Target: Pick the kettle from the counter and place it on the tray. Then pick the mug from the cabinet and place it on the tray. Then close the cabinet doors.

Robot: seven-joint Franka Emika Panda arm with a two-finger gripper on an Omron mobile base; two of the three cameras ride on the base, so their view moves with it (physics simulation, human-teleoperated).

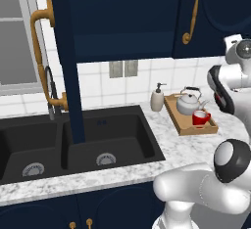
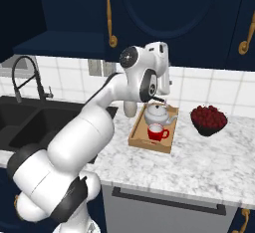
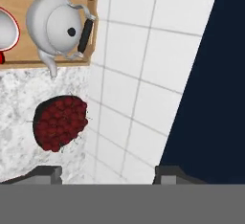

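Kettle (image 1: 188, 102) and red mug (image 1: 201, 118) both on the tray (image 1: 185, 126), mug just in front of the kettle, nearly touching. Tray on the speckled tabletop (image 1: 162, 140), right of the sink (image 1: 73, 140), soap bottle (image 1: 157, 98) just beside its left end. Same pair in the right base view: kettle (image 2: 158, 112) behind mug (image 2: 157, 132) on tray (image 2: 137, 136), dark bowl of red fruit (image 2: 209, 119) near on the right.

Judged from this: both placements done, only the cabinet doors left.

One door (image 1: 68, 66) swung wide open, standing edge-on over the sink, its long brass handle (image 1: 43, 57) running vertically on the window side. Other door (image 1: 215, 12) appears shut, handle (image 1: 192, 12) upright.

Gripper (image 3: 108, 173) raised above the tray area, looking down past kettle (image 3: 57, 24) and fruit bowl (image 3: 60, 122) at the tiled wall. Jaws spread wide, holding nothing.

Key relation: open door lies well to the arm's left, across the sink from the jaws, tall axis vertical. Likely needs a long sweep left to get behind the panel's free edge and push it toward the cabinet (image 1: 122, 17). Risk: clipping the tap (image 1: 50, 93) near the handle.
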